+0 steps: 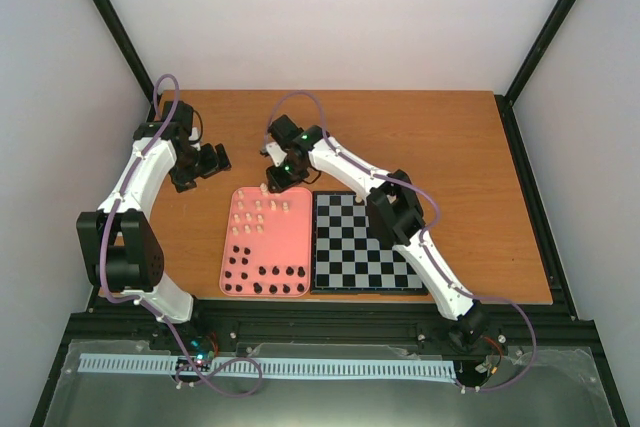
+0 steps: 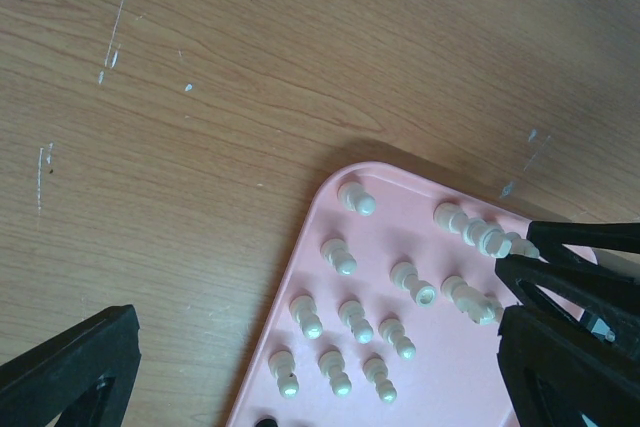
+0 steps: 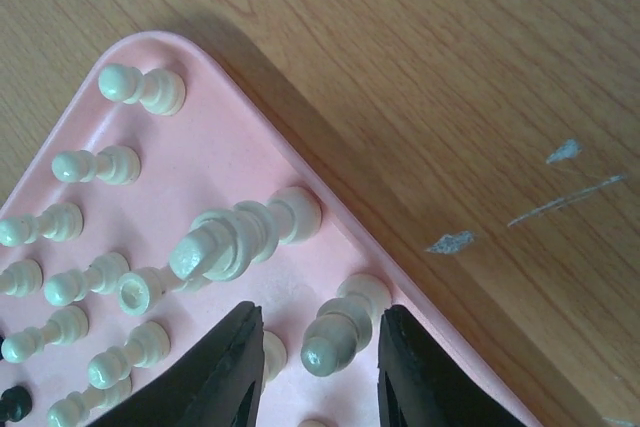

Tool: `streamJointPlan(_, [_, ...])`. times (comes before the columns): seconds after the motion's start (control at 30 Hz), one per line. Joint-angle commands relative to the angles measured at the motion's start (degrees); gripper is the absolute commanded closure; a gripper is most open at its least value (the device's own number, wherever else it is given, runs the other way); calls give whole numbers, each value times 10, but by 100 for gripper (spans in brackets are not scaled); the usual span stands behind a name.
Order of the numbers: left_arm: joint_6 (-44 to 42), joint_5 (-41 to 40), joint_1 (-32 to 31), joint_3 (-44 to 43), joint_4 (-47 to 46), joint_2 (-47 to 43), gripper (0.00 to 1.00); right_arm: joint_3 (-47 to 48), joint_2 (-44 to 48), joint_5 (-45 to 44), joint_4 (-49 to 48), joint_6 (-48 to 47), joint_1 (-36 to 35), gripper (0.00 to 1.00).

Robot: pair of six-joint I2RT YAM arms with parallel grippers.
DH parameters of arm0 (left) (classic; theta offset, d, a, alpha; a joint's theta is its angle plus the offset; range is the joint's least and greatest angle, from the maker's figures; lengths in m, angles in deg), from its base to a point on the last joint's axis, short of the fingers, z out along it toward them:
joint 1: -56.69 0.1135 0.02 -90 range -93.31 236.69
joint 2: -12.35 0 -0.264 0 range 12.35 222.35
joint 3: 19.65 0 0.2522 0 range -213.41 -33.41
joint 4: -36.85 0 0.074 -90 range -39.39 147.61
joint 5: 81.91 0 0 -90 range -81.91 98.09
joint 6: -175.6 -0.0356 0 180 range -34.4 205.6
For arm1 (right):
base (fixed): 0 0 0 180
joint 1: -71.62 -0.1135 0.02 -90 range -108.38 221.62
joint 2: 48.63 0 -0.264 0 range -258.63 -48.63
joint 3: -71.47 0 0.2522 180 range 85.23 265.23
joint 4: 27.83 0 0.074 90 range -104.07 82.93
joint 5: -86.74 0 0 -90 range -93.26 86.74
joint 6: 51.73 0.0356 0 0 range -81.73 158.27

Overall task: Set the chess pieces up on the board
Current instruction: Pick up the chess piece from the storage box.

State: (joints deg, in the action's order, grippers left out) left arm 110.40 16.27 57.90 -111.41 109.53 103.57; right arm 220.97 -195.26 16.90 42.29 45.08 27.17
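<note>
Right wrist: cream chess piece stands between jaws of right pincer.

Cream pieces crowd right tool at pink tray corner, open table beyond rim.

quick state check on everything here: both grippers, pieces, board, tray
left gripper: open, holding nothing
right gripper: open, jaws straddling one cream piece, not clamped
cream pieces: most standing on the pink tray, far half
black pieces: on the pink tray, near half
board: one cream piece on it
pink tray: flat on the table, left of the board
</note>
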Motion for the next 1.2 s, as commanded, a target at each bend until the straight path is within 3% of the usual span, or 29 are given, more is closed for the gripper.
streamJointPlan(0.0, [3, 4, -2, -1, -5, -10, 0, 22, -14, 0, 7, -3, -7, 70])
streamJointPlan(0.43, [3, 8, -1, 4, -8, -9, 0, 20, -18, 1, 17, -6, -8, 74])
streamJointPlan(0.77, [3, 7, -1, 3, -8, -9, 0, 21, 3, -25, 17, -9, -8, 97])
streamJointPlan(1.17, [3, 5, -2, 0, -6, -7, 0, -14, 156, -168, 27, 20, 16, 97])
